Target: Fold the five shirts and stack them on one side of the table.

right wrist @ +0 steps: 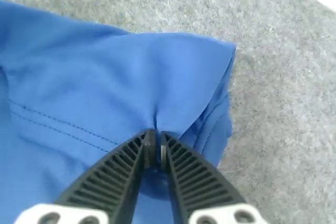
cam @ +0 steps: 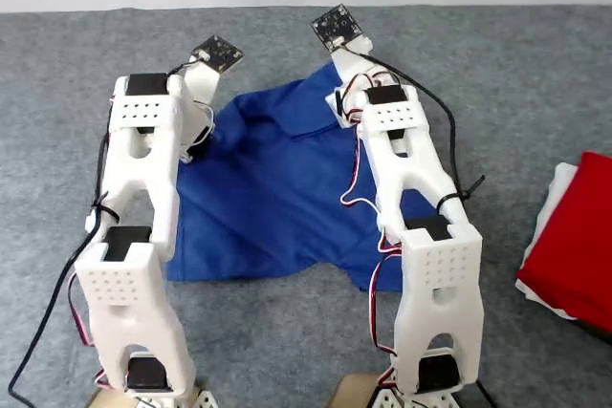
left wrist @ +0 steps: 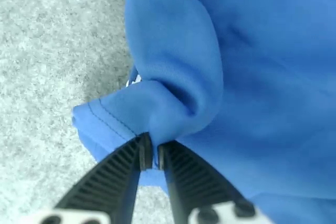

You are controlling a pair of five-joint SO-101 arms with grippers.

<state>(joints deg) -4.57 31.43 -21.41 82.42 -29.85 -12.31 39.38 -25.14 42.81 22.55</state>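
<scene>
Left wrist view, blue shirt (left wrist: 252, 77) between fingers (left wrist: 113, 174)

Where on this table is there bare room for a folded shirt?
Bare table lies between the blue shirt and the red shirt, and along the far edge. The middle is crowded: left claw and right claw pinch the blue shirt.

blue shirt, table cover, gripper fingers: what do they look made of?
The blue shirt looks like soft matte cloth: it puckers where pinched and has stitched hems. The table cover looks like grey speckled felt or carpet, fuzzy. On the left gripper and right gripper, the fingers look like black ribbed plastic, perhaps printed; I cannot tell more.
</scene>
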